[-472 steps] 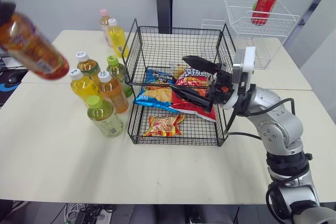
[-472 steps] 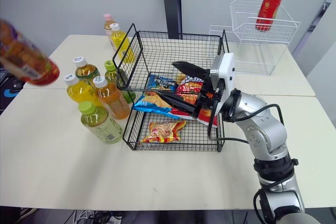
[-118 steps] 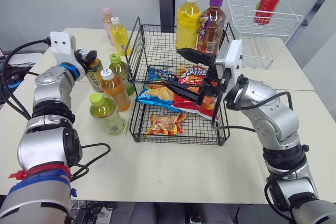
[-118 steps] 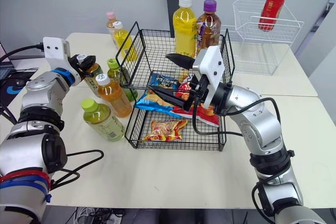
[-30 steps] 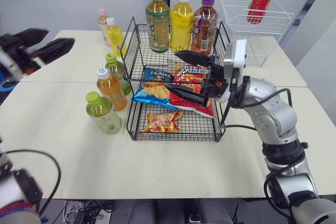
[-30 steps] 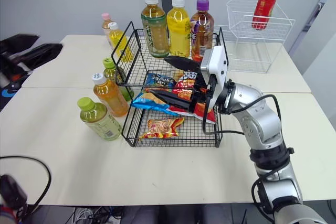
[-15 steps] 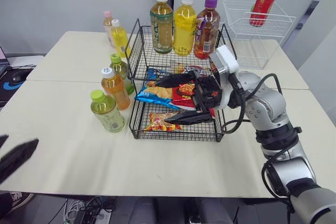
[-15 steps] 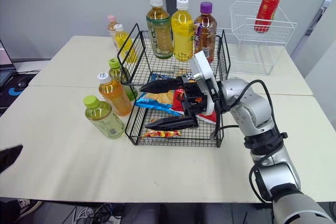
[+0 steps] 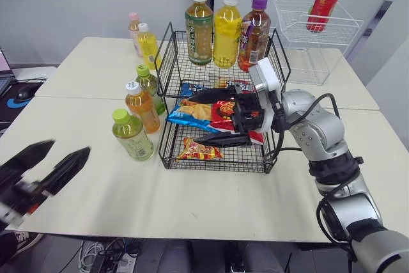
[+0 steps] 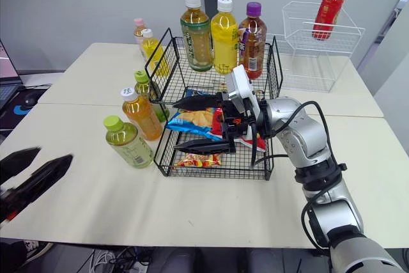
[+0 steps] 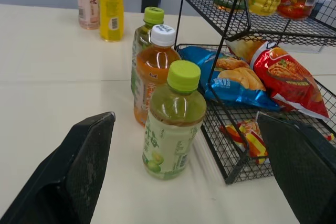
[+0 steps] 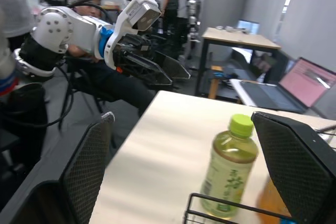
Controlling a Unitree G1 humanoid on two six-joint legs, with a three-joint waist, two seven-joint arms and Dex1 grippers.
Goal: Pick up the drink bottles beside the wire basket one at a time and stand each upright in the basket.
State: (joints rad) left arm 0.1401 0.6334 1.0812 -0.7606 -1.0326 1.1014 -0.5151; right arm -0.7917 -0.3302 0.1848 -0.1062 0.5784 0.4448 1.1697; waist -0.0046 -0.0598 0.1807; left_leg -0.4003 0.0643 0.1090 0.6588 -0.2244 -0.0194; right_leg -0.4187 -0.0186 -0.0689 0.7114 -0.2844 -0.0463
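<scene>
The black two-tier wire basket stands mid-table with three bottles upright on its top tier: green tea, yellow and purple-capped brown. To its left stand a green-capped bottle, an orange one, a darker green-capped one, and further back a yellow and a pink one. My left gripper hovers open and empty off the table's near left, pointing at the green-capped bottle. My right gripper is open and empty at the lower tier's front.
Snack bags fill the lower tier. At the back right a white wire basket holds a red bottle. A laptop sits at the far left. People stand in the room beyond the table in the right wrist view.
My left gripper has swung from the upper left down to the near left and now moves toward the table. The right gripper's fingers turned to point left.
</scene>
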